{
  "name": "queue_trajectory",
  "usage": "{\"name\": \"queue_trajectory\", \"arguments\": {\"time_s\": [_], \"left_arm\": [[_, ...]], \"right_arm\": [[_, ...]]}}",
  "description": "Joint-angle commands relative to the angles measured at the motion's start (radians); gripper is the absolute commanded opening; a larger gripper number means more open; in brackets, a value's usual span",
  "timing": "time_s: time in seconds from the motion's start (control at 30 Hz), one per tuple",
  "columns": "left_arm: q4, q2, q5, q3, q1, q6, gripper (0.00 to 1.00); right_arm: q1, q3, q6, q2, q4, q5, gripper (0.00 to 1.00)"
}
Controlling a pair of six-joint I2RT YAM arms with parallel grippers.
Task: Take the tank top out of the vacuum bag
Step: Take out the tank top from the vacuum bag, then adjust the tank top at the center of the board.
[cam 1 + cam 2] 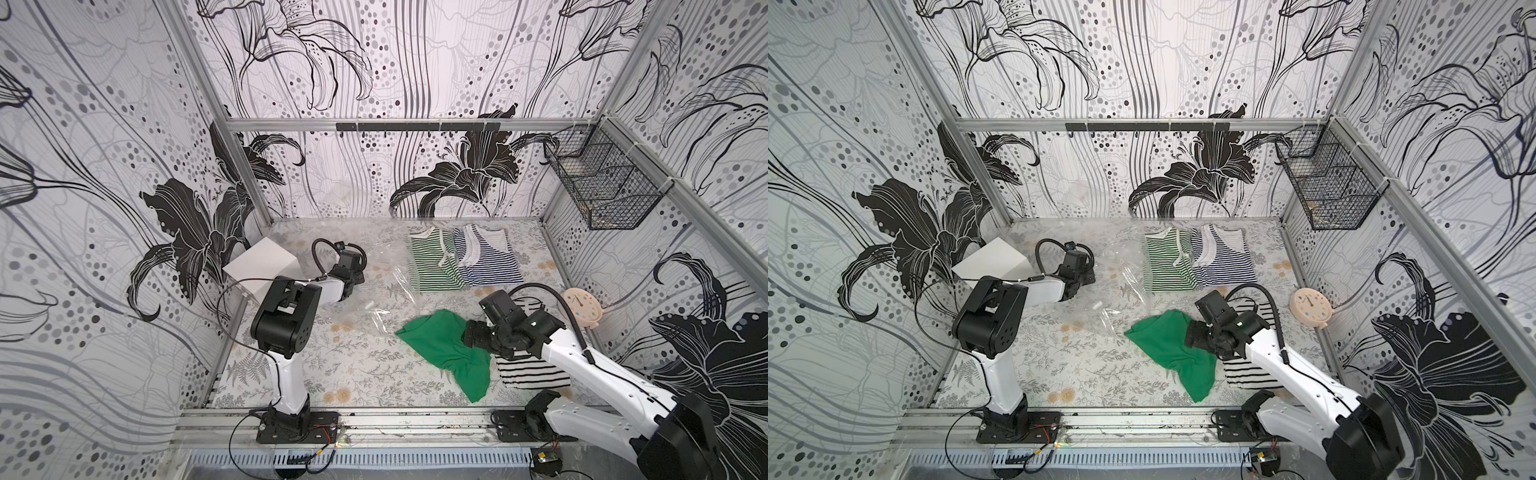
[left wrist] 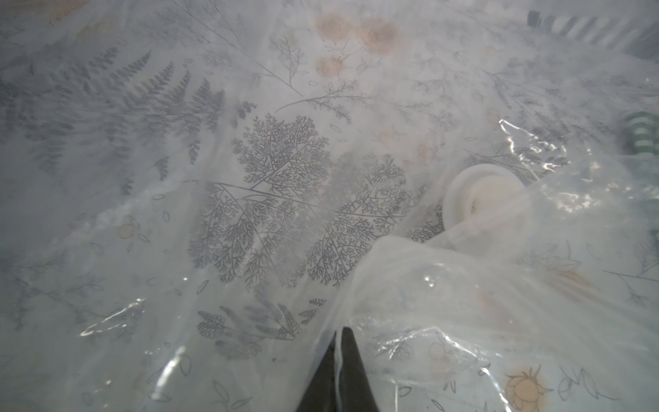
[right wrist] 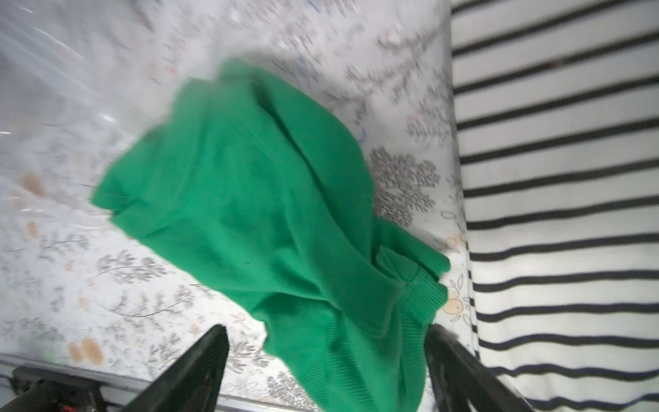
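The green tank top [image 1: 440, 345] [image 1: 1171, 345] lies crumpled on the flowered table, outside the vacuum bag. My right gripper [image 1: 469, 332] [image 3: 326, 330] hovers at its right end, open, with the jaws wide apart. Green cloth [image 3: 267, 214] lies loose between the fingers without being pinched. The vacuum bag [image 1: 386, 291] [image 1: 1121, 286] is clear crinkly film spread from the table's middle toward the back left. My left gripper [image 1: 358, 276] [image 2: 342, 331] is shut on a fold of that film. The bag's round white valve cap [image 2: 485, 199] shows just beyond the pinched fold.
Folded green-striped [image 1: 436, 266] and blue-striped [image 1: 486, 257] tops lie at the back. A black-and-white striped top [image 1: 528, 370] sits under my right arm. There is a white box [image 1: 262, 270] at the back left, a small clock [image 1: 582, 311] at the right wall and a wire basket [image 1: 602, 183] above.
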Motion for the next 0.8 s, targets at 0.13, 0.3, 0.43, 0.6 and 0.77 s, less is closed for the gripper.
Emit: {"name": "queue_trajectory", "arguments": {"time_s": [0.13, 0.3, 0.43, 0.6, 0.77], "left_arm": [[0.01, -0.075, -0.032, -0.054, 0.016, -0.045, 0.0], [0.009, -0.11, -0.019, -0.089, 0.011, -0.084, 0.0], [0.025, -0.119, 0.008, -0.115, 0.01, -0.094, 0.0], [0.028, -0.118, 0.012, -0.121, 0.001, -0.107, 0.0], [0.023, -0.127, 0.013, -0.118, -0.001, -0.099, 0.0]], "right_arm": [[-0.004, 0.232, -0.241, 0.295, 0.032, 0.001, 0.82], [-0.014, 0.323, -0.315, 0.538, 0.146, -0.054, 0.77], [-0.027, 0.354, -0.377, 0.65, 0.181, -0.084, 0.77], [-0.03, 0.365, -0.408, 0.738, 0.201, -0.089, 0.73], [-0.038, 0.357, -0.415, 0.791, 0.228, -0.102, 0.6]]}}
